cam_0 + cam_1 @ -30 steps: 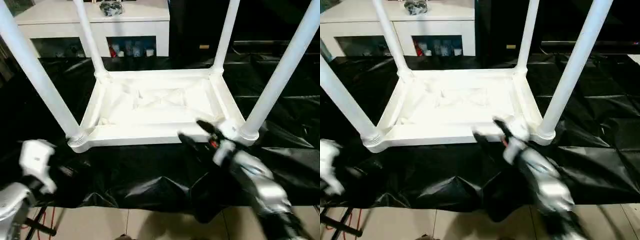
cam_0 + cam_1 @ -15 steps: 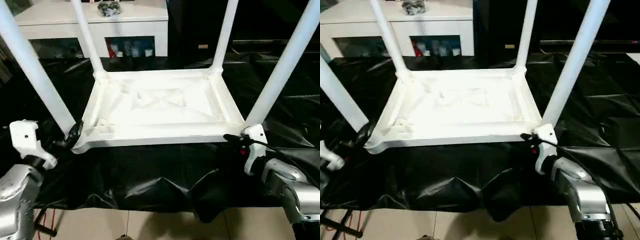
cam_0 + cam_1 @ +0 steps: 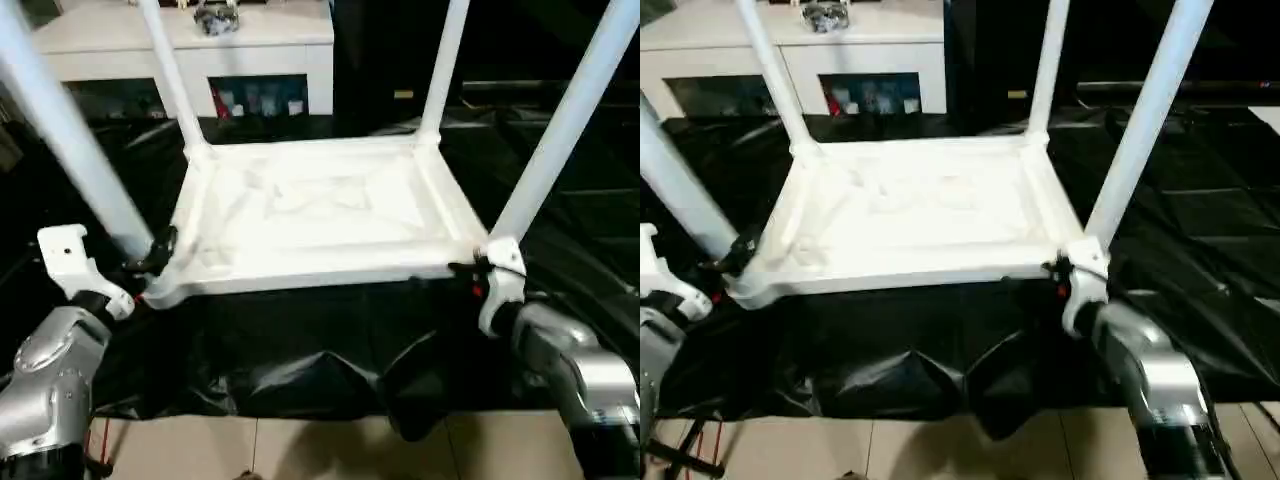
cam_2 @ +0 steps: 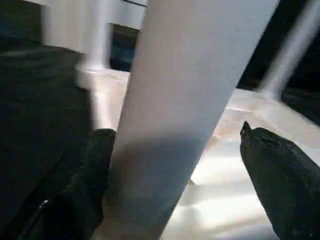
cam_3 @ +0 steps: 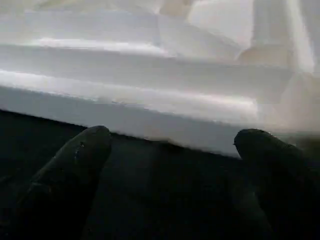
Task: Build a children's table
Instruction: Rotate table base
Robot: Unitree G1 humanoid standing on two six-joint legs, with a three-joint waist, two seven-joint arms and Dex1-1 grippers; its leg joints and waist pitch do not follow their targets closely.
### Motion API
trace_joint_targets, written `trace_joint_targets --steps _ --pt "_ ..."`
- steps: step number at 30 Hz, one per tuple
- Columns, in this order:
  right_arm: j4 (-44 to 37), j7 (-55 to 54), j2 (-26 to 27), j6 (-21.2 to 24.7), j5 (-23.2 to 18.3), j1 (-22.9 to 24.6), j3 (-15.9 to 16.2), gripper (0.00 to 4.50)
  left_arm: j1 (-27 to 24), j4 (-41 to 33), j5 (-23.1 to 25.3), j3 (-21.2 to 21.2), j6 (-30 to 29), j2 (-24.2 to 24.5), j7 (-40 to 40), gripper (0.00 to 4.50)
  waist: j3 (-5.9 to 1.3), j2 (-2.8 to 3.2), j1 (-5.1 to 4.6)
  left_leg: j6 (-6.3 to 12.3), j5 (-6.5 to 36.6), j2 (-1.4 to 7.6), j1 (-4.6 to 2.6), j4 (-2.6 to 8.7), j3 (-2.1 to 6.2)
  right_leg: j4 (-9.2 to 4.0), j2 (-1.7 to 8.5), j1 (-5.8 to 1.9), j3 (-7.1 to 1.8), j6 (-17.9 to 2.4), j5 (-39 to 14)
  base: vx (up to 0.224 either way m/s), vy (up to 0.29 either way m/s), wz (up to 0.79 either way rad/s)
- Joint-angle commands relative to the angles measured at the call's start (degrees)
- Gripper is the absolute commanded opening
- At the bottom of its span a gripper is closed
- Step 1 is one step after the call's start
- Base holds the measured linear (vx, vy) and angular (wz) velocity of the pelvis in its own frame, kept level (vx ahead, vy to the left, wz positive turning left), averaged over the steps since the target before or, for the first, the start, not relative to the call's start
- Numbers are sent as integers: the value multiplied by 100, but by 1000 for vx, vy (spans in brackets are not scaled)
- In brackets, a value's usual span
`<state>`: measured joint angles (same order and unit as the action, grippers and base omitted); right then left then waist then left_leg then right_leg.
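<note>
Left gripper (image 4: 175, 165), spread, straddles the lower-left leg (image 3: 70, 140); right gripper (image 5: 175, 150), spread, faces the top's (image 3: 320, 200) lower-right rim, likely poised to lift the table.

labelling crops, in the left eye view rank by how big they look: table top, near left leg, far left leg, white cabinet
1. table top
2. near left leg; it looks large partly because it is close to the camera
3. white cabinet and far left leg: both cut off by the frame, too unsure to rank
</note>
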<state>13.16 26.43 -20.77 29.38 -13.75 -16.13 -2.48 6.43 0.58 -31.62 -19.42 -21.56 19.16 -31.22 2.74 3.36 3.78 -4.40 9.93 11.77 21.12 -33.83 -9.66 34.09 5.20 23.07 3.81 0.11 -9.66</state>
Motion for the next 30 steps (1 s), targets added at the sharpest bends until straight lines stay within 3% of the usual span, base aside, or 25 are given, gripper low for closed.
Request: trace_joint_targets --steps 1,6,11,16,21,25,28,30 --pt "152 -88 56 16 114 -81 104 450 -119 -278 -303 396 -379 103 -576 441 -326 26 -4 -81 2230 34 -106 436 -5 -499 162 -130 -162 -818 -2211 0 0 0" --pt "278 -63 60 -48 165 -173 183 450 -344 -536 -659 689 -783 407 -1320 441 -341 31 69 -20 1798 45 -58 449 -22 -419 162 -201 -180 -911 -1724 0 0 0" --pt "526 -43 84 -194 265 -329 220 450 -314 -773 -805 953 -1053 594 -1728 441 -324 20 62 -57 1851 46 -77 458 -34 -437 163 -196 -184 -868 -1967 0 0 0" --pt "814 25 163 -386 337 -543 297 450 90 -900 -926 1273 -1315 577 -1898 441 -329 20 53 -114 1853 33 -79 455 -27 -426 165 -218 -183 -843 -1992 0 0 0" --pt "1125 136 257 -588 439 -766 446 450 468 -1084 -706 1935 -1461 534 -2061 441 -353 15 -18 -55 1572 20 -41 431 -34 -381 157 -258 -181 -991 -1561 0 0 0" --pt "1368 248 314 -754 535 -923 537 450 692 -1159 -763 2068 -1511 372 -2095 441 -358 25 -91 -35 1535 16 -33 411 -38 -383 168 -280 -171 -1049 -1602 0 0 0" --pt "1521 369 393 -847 584 -1082 659 450 807 -1397 -1138 2129 -1664 230 -2235 441 -366 17 -126 3 1488 12 -32 394 -42 -383 170 -289 -162 -1139 -1562 0 0 0" --pt "1866 530 541 -1057 724 -1338 877 450 845 -1639 -1853 2078 -2002 -70 -2185 441 -367 60 -161 -17 1469 4 -11 386 -41 -358 162 -301 -152 -1228 -1439 0 0 0"
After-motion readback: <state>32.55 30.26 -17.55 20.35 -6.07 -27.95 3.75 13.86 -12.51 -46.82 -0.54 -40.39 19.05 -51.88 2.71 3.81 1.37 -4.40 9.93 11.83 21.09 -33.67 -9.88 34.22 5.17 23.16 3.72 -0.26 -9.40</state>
